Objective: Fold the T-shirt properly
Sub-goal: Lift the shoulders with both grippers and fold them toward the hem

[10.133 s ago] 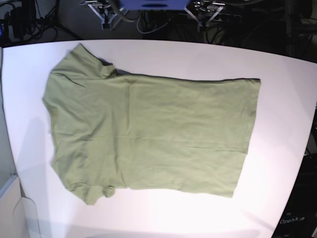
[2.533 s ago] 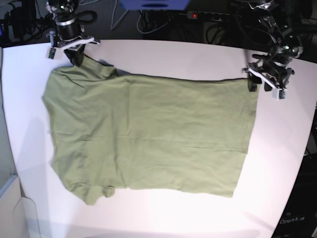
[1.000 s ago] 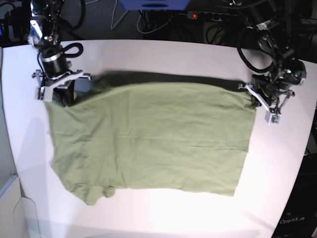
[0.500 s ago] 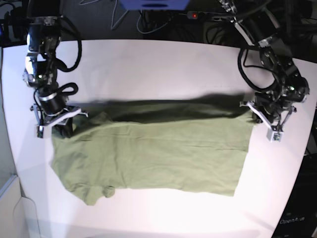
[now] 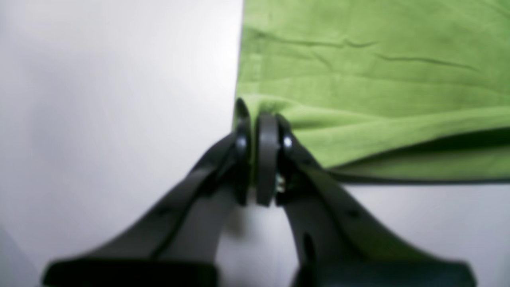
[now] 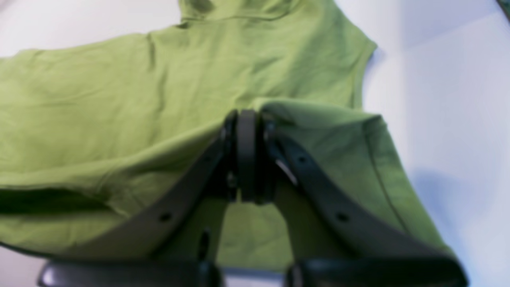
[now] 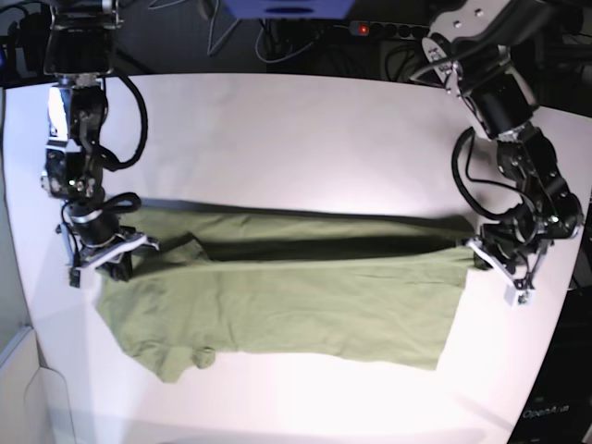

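Observation:
The olive-green T-shirt lies across the white table, its far long edge lifted and carried over the near half. My left gripper is at the right in the base view. It is shut on the hem corner of the T-shirt, and the left wrist view shows cloth pinched between the left gripper's pads. My right gripper is at the left in the base view, shut on the sleeve and shoulder part of the T-shirt. In the right wrist view the cloth drapes over the right gripper.
Dark cables and equipment run along the table's far edge. The table's right edge is close to my left arm. A pale box corner sits at the near left.
Both grippers have moved toward the near side of the table with the shirt's far edge. The fold now reaches further over the lower half.

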### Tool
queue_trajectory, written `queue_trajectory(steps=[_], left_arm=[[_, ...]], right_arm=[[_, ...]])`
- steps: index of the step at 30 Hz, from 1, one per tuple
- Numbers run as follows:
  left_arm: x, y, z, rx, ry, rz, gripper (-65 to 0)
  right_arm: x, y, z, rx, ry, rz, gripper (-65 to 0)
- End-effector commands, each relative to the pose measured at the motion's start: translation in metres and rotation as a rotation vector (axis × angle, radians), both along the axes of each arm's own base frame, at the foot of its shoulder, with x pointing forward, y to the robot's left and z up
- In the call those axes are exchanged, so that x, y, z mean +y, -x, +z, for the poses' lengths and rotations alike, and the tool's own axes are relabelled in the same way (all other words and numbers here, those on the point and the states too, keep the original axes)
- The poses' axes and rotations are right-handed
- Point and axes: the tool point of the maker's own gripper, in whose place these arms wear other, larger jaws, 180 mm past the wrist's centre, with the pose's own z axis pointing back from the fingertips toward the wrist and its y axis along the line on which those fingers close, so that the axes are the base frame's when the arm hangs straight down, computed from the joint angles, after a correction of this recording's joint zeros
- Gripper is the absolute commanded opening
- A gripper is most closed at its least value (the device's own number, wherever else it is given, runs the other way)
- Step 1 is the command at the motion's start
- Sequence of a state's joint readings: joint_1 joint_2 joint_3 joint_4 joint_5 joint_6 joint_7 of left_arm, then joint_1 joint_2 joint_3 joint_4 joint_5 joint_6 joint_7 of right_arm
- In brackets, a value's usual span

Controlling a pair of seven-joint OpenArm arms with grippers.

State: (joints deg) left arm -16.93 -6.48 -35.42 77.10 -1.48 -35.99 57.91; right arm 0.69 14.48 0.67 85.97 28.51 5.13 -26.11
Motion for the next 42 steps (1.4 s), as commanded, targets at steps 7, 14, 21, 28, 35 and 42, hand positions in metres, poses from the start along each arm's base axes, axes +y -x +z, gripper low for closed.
queue_trajectory(steps=[7, 14, 21, 28, 35, 42], left_arm=[[-0.009, -0.035, 0.016, -0.055, 0.054, -0.014, -63.0], [-0.032, -0.062, 0.035, -0.118, 0.045, -0.085, -63.1], [-0.037, -0.068, 0.041, -0.132, 0.039, -0.102, -63.1], [-0.033, -0.071, 0.044, -0.175, 0.041, -0.093, -63.0], [-0.033, -0.070, 0.017, -0.144, 0.096, -0.080, -63.0], [-0.026, -0.071, 0.019, -0.161, 0.087, -0.073, -62.8]], right_arm=[[-0.002, -0.023, 0.024, -0.074, 0.016, 0.012, -63.7], [0.010, -0.035, 0.033, -0.098, 0.015, 0.041, -63.7], [-0.002, -0.044, 0.011, -0.039, 0.003, 0.010, -63.7], [-0.008, -0.051, 0.016, -0.048, 0.011, 0.003, -63.7], [-0.009, -0.051, 0.016, -0.046, 0.012, 0.003, -63.7], [-0.009, -0.050, 0.014, -0.039, 0.019, 0.009, -63.7]])
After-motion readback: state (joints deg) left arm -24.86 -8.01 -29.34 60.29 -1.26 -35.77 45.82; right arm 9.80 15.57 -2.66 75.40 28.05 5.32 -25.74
